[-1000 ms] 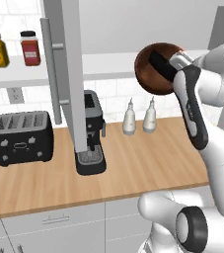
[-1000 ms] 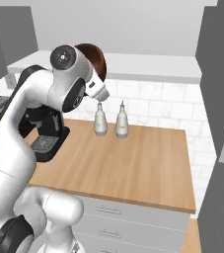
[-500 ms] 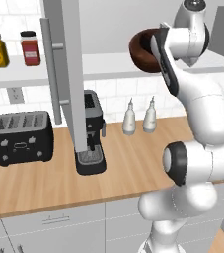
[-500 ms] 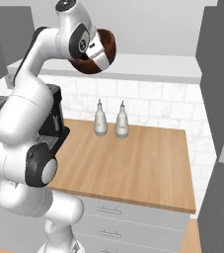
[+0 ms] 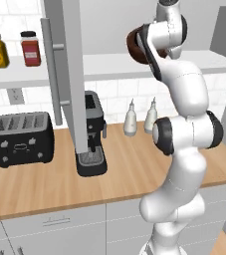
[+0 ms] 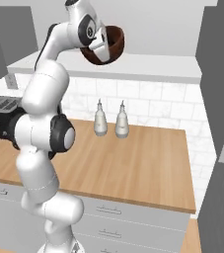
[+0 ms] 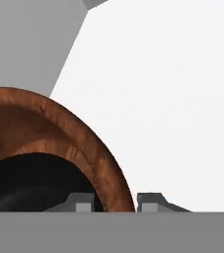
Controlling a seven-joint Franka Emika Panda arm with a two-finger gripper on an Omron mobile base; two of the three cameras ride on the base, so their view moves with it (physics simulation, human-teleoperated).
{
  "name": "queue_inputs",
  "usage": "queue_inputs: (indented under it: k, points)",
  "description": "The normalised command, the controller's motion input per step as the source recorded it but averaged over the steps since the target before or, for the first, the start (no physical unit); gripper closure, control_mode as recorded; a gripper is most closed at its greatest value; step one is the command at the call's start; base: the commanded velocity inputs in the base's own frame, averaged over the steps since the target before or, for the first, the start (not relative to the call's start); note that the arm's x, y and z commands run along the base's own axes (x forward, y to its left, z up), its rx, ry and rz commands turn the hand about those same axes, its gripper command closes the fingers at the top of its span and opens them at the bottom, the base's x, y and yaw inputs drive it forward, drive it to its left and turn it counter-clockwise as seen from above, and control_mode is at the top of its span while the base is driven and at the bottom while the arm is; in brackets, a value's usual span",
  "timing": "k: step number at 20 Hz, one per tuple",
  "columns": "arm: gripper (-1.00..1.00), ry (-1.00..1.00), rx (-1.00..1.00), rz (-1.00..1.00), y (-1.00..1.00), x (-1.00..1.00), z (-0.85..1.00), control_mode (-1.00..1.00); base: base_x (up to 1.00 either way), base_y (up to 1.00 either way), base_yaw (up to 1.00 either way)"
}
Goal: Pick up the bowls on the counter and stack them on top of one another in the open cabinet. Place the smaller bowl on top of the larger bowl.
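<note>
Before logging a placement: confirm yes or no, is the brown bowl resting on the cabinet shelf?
No, the larger bowl hangs tilted in the gripper, above the white shelf board.

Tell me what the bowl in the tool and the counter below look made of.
The larger bowl looks like dark reddish-brown wood with a dull finish: faint grain streaks run along its thick rim in the hand view, though that could be printed. The counter looks like light wood or laminate, matte, with long grain lines.
</note>
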Motion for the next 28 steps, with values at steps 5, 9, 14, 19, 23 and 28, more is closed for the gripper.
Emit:
queue_inputs:
  k: [5,9,14,19,23,28]
  points:
    - [-1.0,-0.12,0.0,-0.08,0.0,0.56,-0.31,-1.0,0.0,0.0,0.0]
    - [-1.0,-0.31,0.02,0.0,-0.32,-0.8,-0.19,-1.0,0.0,0.0,0.0]
    - [-1.0,-0.51,0.05,0.0,-0.46,-1.0,-0.82,-1.0,0.0,0.0,0.0]
    - [-1.0,-0.33,0.0,0.0,-0.53,-1.0,-1.0,-1.0,0.0,0.0,0.0]
    - [-1.0,-0.08,-0.04,0.0,-0.65,-1.0,-1.0,-1.0,0.0,0.0,0.0]
    - [-1.0,0.0,-0.09,0.0,-0.76,-1.0,-1.0,-1.0,0.0,0.0,0.0]
